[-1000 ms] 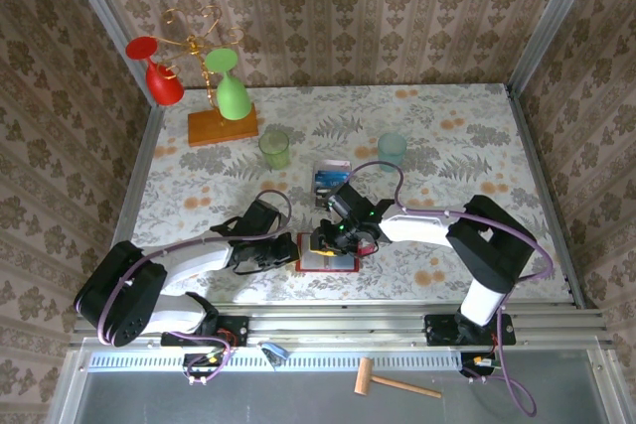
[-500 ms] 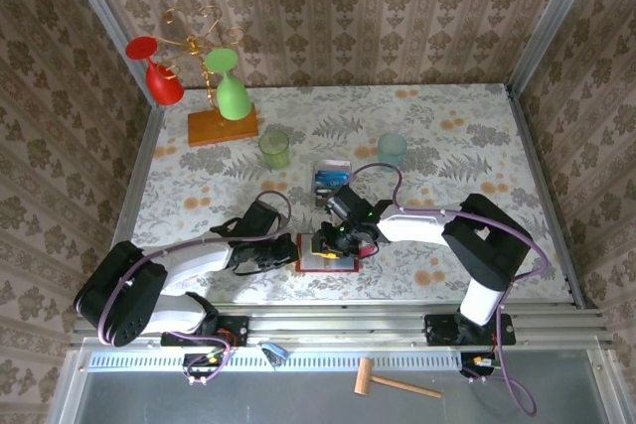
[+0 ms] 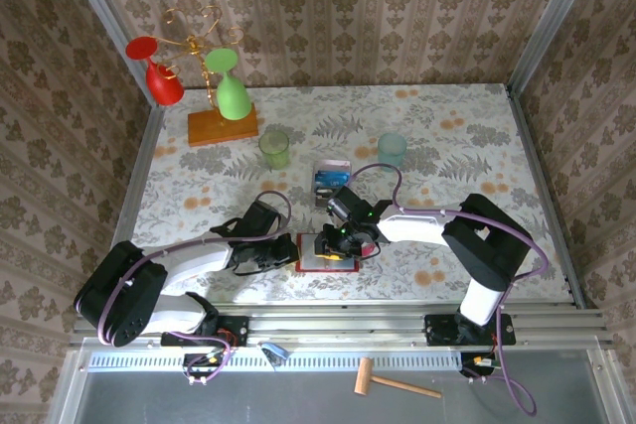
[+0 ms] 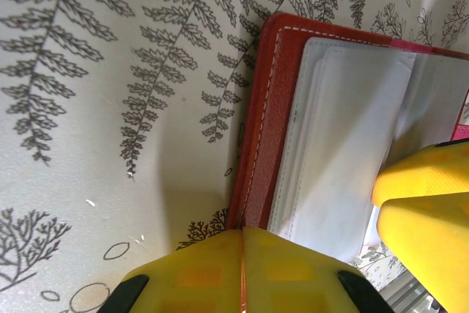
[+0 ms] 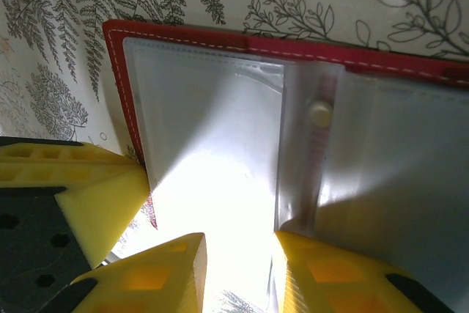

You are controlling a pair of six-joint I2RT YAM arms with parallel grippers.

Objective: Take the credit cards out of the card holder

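Note:
The red card holder (image 3: 326, 257) lies open and flat near the table's front edge, its grey clear pockets (image 5: 212, 130) facing up. My left gripper (image 3: 294, 249) is shut, with its yellow tips (image 4: 242, 251) against the holder's red stitched left edge (image 4: 275, 108). My right gripper (image 3: 334, 241) hovers low over the pockets, its two fingers (image 5: 172, 273) apart, straddling a glaring white pocket sheet next to the snap button (image 5: 320, 113). A small pile of blue and light credit cards (image 3: 331, 178) lies on the table just beyond the holder. I cannot tell whether a card sits in the pockets.
A green cup (image 3: 274, 148) and a pale blue cup (image 3: 392, 148) stand behind the cards. At the back left a wooden-based rack (image 3: 221, 124) holds red and green glasses. A small wooden mallet (image 3: 390, 381) lies below the table's front rail.
The right gripper has shifted slightly over the holder and its fingers have spread a little. The left arm has not moved.

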